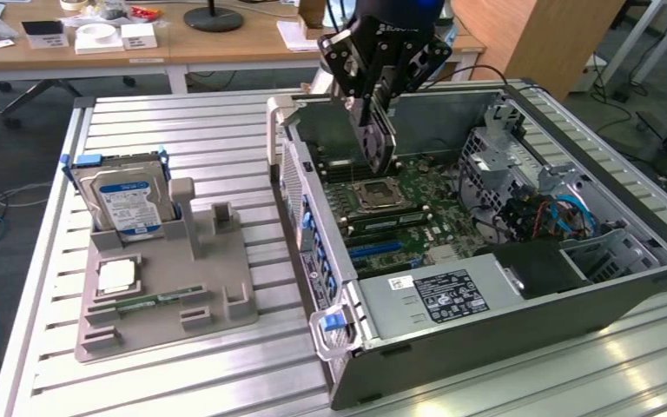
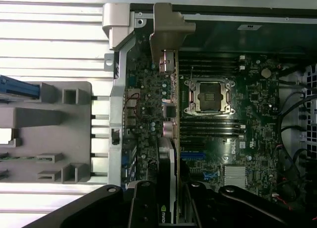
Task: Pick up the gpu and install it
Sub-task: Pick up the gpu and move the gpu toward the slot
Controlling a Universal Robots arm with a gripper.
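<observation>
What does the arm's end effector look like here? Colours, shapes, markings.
The gripper is all black: a blocky body with pale lettering across its front, and two linkage-style fingers with round pivot pins. A blue band sits on the wrist above. In the wrist view the linkages look glossy.

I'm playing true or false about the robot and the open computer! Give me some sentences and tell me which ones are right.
1. The gripper is holding the gpu over the motherboard. True.
2. The hard drive lies inside the computer case. False: it stands upright in the gray holder on the table, to the exterior view's left of the case.
3. The computer case is closed up. False: its side is open and the motherboard shows.
4. The memory stick lies in the gray holder. True.
</observation>
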